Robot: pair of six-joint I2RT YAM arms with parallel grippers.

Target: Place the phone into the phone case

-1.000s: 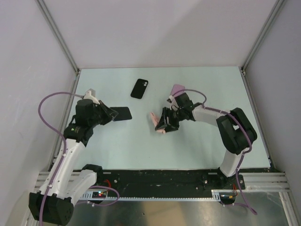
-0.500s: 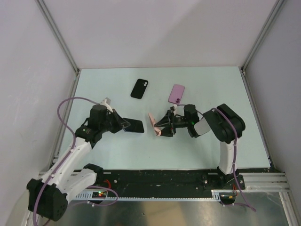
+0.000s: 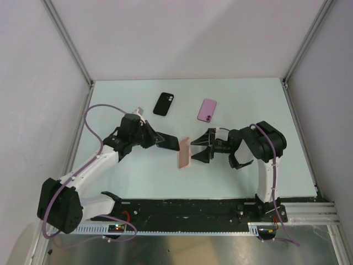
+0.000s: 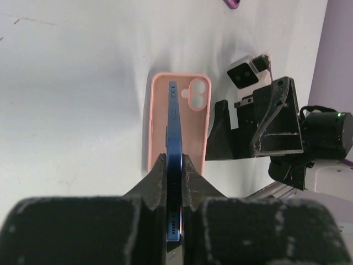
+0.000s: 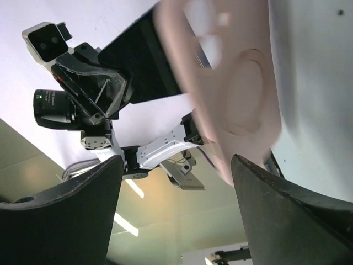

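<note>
Left tool (image 4: 174, 160) clamps phone (image 4: 175, 124) edge-on above case (image 4: 194, 138).
Right tool (image 3: 199, 148) stands with jaws wide apart just beside the pink case, gripping nothing. Case stands on its edge between both tools; whether the phone's edge touches it is unclear.

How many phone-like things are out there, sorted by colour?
Black: 1, the black piece, lying flat.
Purple: 1, the purple piece, lying flat.
Pink: 1, the pink case.
Blue: 1, the blue phone, gripped edge-on in the left pincer.
Total: 4
</note>
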